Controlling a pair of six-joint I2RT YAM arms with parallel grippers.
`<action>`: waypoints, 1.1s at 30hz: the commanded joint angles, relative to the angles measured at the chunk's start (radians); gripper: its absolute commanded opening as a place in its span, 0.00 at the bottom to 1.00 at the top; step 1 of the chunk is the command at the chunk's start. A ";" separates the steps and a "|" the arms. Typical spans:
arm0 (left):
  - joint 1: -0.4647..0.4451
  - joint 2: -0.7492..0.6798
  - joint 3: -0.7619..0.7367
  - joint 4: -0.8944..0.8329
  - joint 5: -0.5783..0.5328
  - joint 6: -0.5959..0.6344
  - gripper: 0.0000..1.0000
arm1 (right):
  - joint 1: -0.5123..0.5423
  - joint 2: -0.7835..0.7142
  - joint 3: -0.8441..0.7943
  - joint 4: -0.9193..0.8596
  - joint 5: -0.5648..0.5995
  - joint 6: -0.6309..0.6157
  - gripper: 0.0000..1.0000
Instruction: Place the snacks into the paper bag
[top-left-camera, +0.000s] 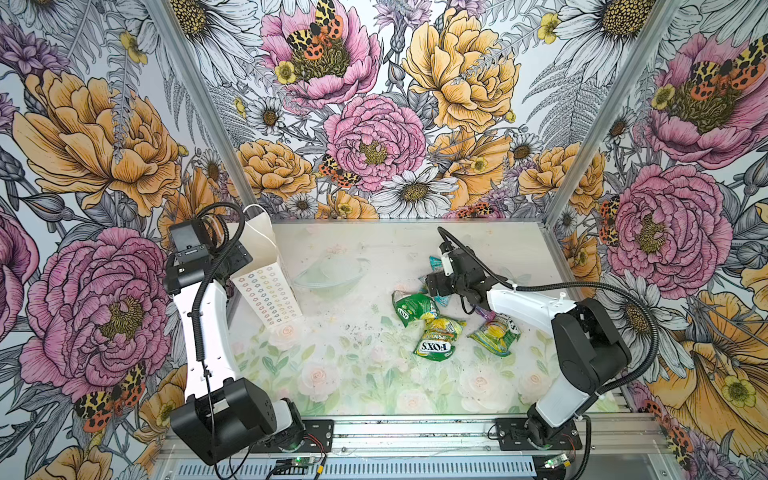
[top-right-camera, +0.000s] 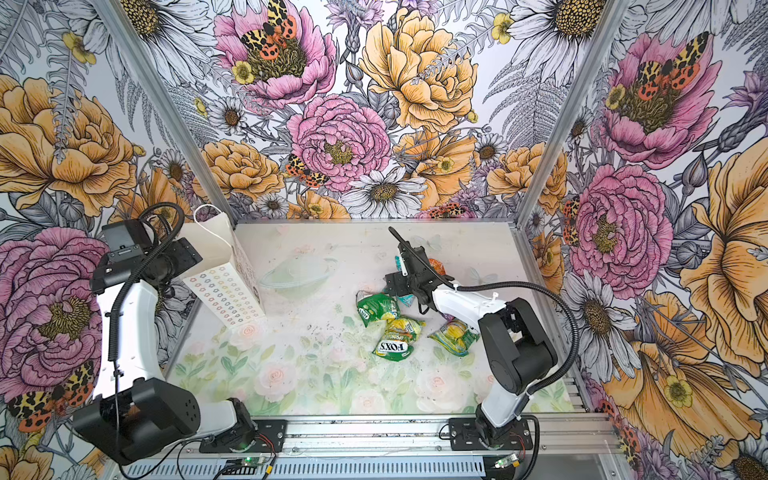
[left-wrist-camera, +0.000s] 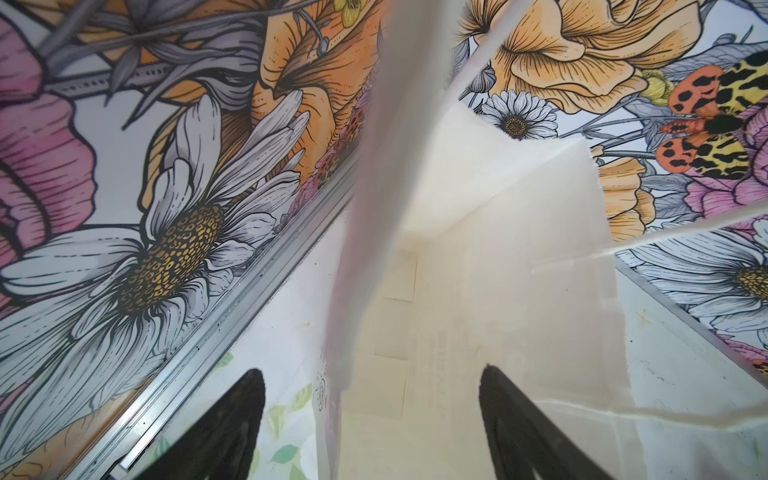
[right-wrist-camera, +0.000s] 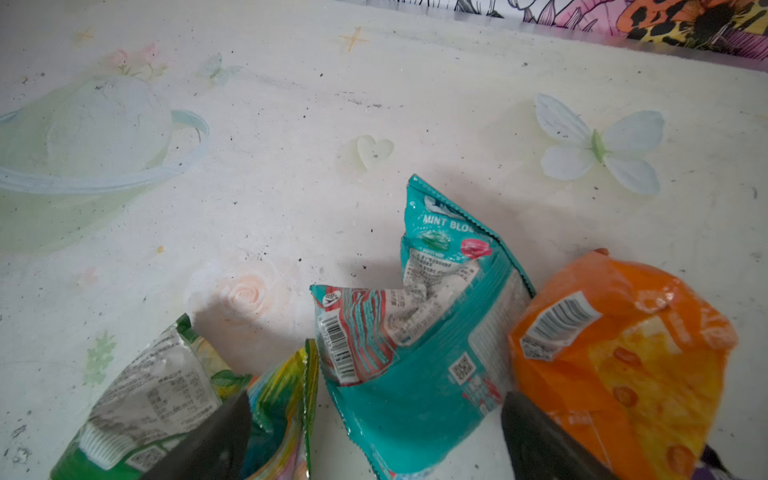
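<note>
The left arm (top-left-camera: 203, 328) stands bent at the frame's left, its left claw (left-wrist-camera: 372, 370) spread wide. The right arm (top-left-camera: 525, 303) stretches toward centre, right claw (right-wrist-camera: 376, 397) gaping too.

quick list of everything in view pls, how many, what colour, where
paper bag: one, white with coloured flower rings, standing at back left
green packet: one, green, left side of the pile at centre-right
FOX'S packet: one, yellow-green, front of the pile
second yellow-green packet: one, yellow-green, right of the FOX'S packet
teal packet: one, teal, back of the pile
orange packet: one, orange, beside the teal packet
purple packet: one, purple, mostly hidden at the pile's right
table: one, pale with printed roses
walls: three, bold floral print, around the table
left claw: one, black, open, astride the bag's wall
right claw: one, black, open, over the teal packet
</note>
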 joint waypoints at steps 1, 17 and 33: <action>-0.007 0.006 -0.014 0.041 -0.027 0.005 0.82 | 0.011 0.020 0.028 0.000 0.016 -0.006 0.95; -0.008 0.021 -0.029 0.058 -0.016 0.005 0.72 | 0.011 0.019 0.020 0.001 0.022 -0.006 0.95; -0.020 0.023 -0.029 0.061 -0.017 0.004 0.62 | 0.012 0.010 0.008 0.001 0.026 -0.008 0.95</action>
